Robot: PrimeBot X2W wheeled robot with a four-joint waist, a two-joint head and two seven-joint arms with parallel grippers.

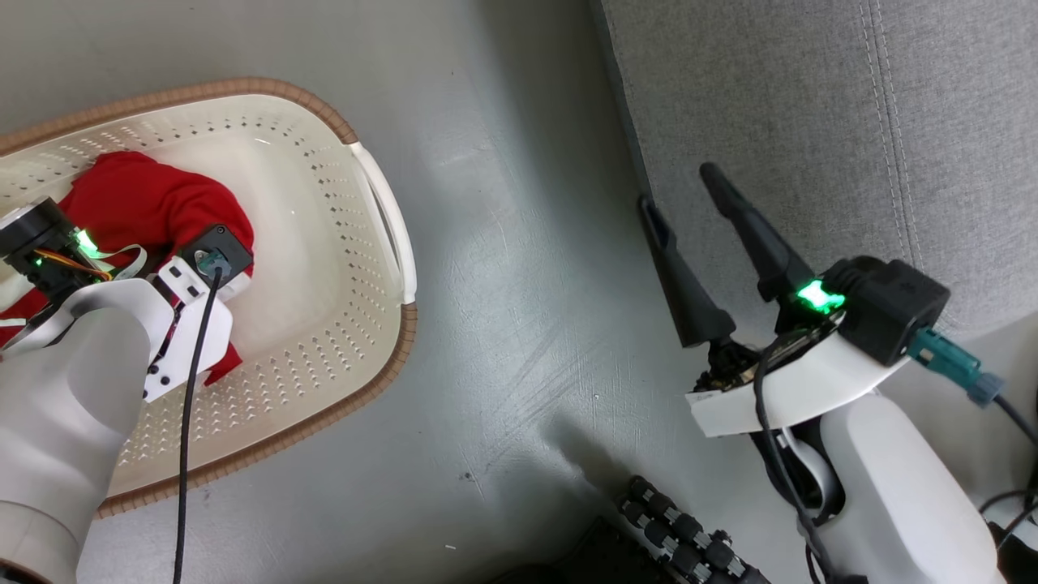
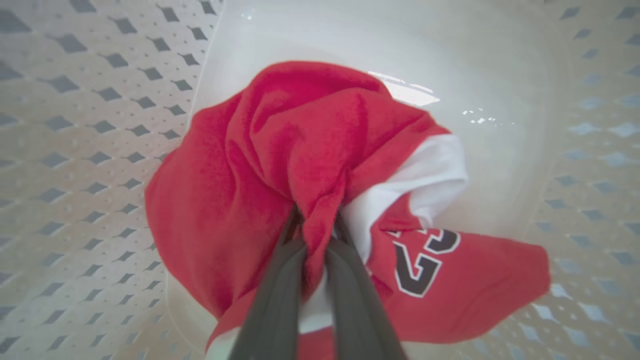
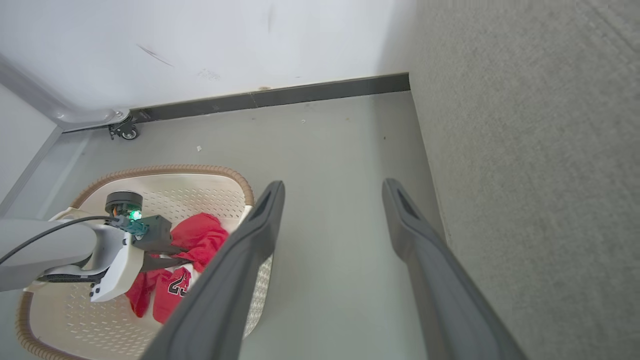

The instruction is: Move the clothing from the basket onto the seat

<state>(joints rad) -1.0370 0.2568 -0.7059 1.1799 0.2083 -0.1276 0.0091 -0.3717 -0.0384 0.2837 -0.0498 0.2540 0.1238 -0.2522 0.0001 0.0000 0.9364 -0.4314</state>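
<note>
My left tool [image 2: 315, 220] reaches down inside the oval cream-white perforated plastic basket [image 1: 340, 268] with the brown woven-look rim [image 1: 243, 84]. Its two long dark fingers [image 2: 272, 300] are drawn narrow, pinching a gathered fold of the red soft-fabric sports clothing [image 2: 235, 190], which bunches up between them.

The clothing sits inside the basket, toward its left end in the head view, under my left wrist. I cannot tell whether it rests on the basket's bottom or is raised a little off it. In the left wrist view, a white trim band [image 2: 430, 170] and a black number edged in white [image 2: 420, 260] show on the fabric just to the right of the fingers.

At the basket's right end is its white handle [image 1: 389, 219]. Beyond that lies grey floor [image 1: 519, 308].

My right tool [image 1: 677, 186] hangs well to the right of the basket, its jaws wide apart with nothing between them. One finger is over the floor and the other over the edge of the large grey fabric-upholstered seat [image 1: 770, 97] with stitched seams. The seat stands farthest right of the basket, with the strip of floor between the two.
</note>
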